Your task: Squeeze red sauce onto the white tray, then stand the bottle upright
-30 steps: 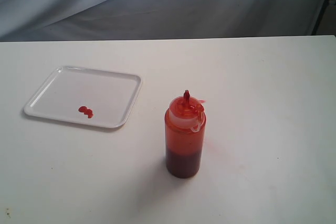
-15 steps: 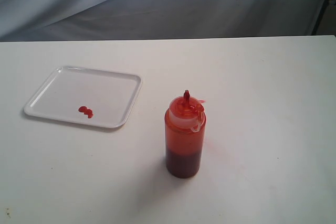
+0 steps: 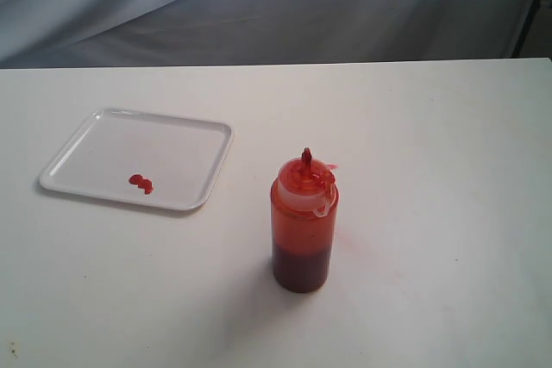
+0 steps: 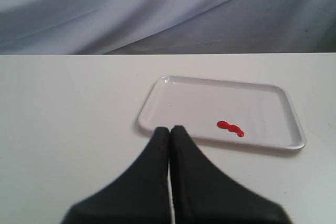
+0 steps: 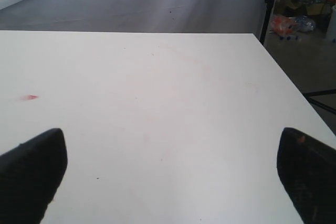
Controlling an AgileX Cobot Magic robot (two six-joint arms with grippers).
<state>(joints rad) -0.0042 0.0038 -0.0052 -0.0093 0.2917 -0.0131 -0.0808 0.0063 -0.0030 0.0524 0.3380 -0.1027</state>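
Note:
The bottle (image 3: 303,223) stands upright near the middle of the table, orange-red with dark sauce in its lower part and its red nozzle pointing up. The white tray (image 3: 185,140) lies to its left, with a small blob of red sauce (image 3: 141,183) on it. In the left wrist view the tray (image 4: 273,103) and the red sauce (image 4: 230,128) lie just beyond my left gripper (image 4: 170,128), whose black jaws are pressed together on nothing. My right gripper (image 5: 171,142) stands wide open over bare table. Neither gripper shows in the exterior view.
A pale cloth backdrop (image 3: 276,6) hangs behind the white table (image 3: 431,127). A faint pink smear (image 3: 362,252) marks the table right of the bottle. The table's edge (image 5: 286,72), a stand and clutter show in the right wrist view.

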